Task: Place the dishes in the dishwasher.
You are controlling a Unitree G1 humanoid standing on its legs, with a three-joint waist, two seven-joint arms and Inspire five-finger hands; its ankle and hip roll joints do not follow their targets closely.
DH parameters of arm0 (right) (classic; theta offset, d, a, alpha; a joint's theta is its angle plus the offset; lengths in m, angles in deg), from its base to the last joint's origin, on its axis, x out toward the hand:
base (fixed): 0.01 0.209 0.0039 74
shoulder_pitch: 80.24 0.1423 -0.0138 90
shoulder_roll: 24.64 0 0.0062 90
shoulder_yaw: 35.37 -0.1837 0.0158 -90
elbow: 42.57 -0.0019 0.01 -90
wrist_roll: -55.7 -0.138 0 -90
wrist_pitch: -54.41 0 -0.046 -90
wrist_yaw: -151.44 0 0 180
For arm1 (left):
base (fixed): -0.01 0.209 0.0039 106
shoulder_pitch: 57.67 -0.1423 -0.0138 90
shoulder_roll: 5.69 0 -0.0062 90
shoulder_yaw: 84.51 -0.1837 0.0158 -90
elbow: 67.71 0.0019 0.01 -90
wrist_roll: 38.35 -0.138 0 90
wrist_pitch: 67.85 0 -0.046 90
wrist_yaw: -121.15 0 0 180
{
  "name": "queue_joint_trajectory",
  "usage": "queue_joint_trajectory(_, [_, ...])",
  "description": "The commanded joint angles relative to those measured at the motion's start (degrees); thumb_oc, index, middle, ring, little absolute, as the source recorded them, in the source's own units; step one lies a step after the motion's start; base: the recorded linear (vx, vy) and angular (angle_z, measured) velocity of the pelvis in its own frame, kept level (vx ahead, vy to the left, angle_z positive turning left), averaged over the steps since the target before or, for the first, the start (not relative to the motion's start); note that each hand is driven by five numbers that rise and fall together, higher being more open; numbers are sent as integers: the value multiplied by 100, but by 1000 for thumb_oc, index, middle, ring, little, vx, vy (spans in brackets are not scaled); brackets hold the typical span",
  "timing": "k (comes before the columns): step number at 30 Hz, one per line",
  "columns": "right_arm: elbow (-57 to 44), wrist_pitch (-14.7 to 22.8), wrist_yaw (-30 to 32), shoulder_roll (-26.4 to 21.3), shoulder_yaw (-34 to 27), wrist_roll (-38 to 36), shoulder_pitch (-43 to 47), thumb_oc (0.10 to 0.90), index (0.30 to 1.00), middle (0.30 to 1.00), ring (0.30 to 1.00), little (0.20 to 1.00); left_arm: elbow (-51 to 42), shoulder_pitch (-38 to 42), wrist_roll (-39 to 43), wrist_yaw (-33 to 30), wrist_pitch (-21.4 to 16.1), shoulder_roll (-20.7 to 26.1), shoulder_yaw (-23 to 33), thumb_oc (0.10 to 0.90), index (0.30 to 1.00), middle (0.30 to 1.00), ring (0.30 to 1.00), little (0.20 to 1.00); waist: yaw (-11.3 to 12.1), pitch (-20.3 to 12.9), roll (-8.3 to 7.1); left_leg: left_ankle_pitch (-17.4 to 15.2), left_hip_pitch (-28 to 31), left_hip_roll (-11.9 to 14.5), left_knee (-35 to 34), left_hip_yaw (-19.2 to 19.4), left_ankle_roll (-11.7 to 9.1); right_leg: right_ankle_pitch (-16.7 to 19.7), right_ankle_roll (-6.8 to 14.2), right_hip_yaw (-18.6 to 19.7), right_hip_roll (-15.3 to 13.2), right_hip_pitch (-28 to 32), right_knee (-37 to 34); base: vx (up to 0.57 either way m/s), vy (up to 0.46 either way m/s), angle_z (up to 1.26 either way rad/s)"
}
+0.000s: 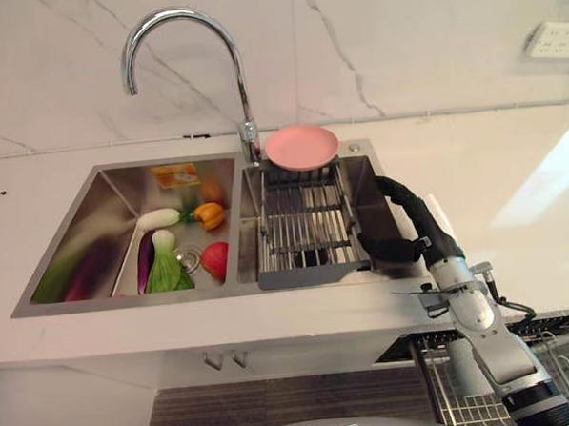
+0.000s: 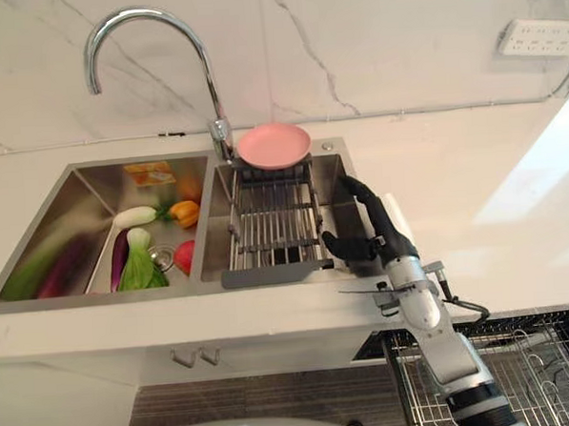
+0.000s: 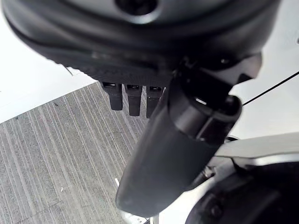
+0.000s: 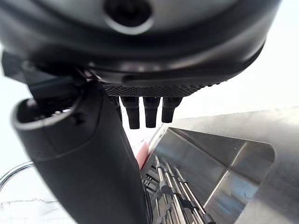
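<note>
Pink plate — atop sink rack

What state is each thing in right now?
Pink plate: lying on the far end of the drying rack, untouched.
Drying rack: sits across the right sink basin.
Right hand: open, at the sink's right edge, holding nothing.
Left hand: open, over the floor.
Dishwasher rack: pulled out.

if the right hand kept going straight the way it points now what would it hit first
Probably the pink plate at the far end of the drying rack; the right hand points across the sink's right edge toward it, though depth is uncertain.
</note>
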Motion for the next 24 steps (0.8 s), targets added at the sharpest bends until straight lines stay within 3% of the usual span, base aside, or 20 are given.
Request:
queue_joint_trajectory(1, [-400, 452, 191, -209, -85, 402, 1078, 800, 900, 900, 900, 900, 205, 523, -131, -13, -222, -28, -41, 800, 900, 900, 900, 900, 77, -94, -59, 64, -161, 370, -102, -190, -165, -410, 514, -142, -604, 177, 77, 13, -9, 14])
queue_joint_trajectory(8, [-134, 422, 345, -924, 173, 1341, 1690, 800, 900, 900, 900, 900, 281, 433, -179, 20, -260, 47, -51, 800, 900, 900, 900, 900, 234, -109, -115, 75, -210, 394, -104, -267, -174, -436, 503, -209, -583, 195, 74, 16, -11, 10])
queue_joint_trajectory(12, [67, 410, 432, -1045, 323, 1537, 1911, 800, 900, 900, 900, 900, 303, 424, -192, 18, -264, 70, -76, 800, 900, 900, 900, 900, 278, -117, -126, 82, -226, 401, -105, -289, -183, -446, 499, -233, -570, 198, 71, 13, -11, 9])
queue_joint_trajectory(13, [426, 360, 567, -1263, 585, 1900, 2302, 800, 900, 900, 900, 900, 316, 424, -190, 49, -283, 112, -139, 800, 900, 900, 900, 900, 342, -116, -146, 97, -252, 418, -106, -327, -192, -450, 494, -273, -559, 212, 70, 26, -18, 5])
queue_joint_trajectory(24, [1797, 149, 648, -1393, 1594, 2241, 3468, 800, 900, 900, 900, 900, 317, 429, -117, 49, -283, 208, -315, 800, 900, 900, 900, 900, 570, -97, -206, 154, -364, 446, -98, -436, -219, -487, 453, -413, -517, 252, 68, 12, -16, 6])
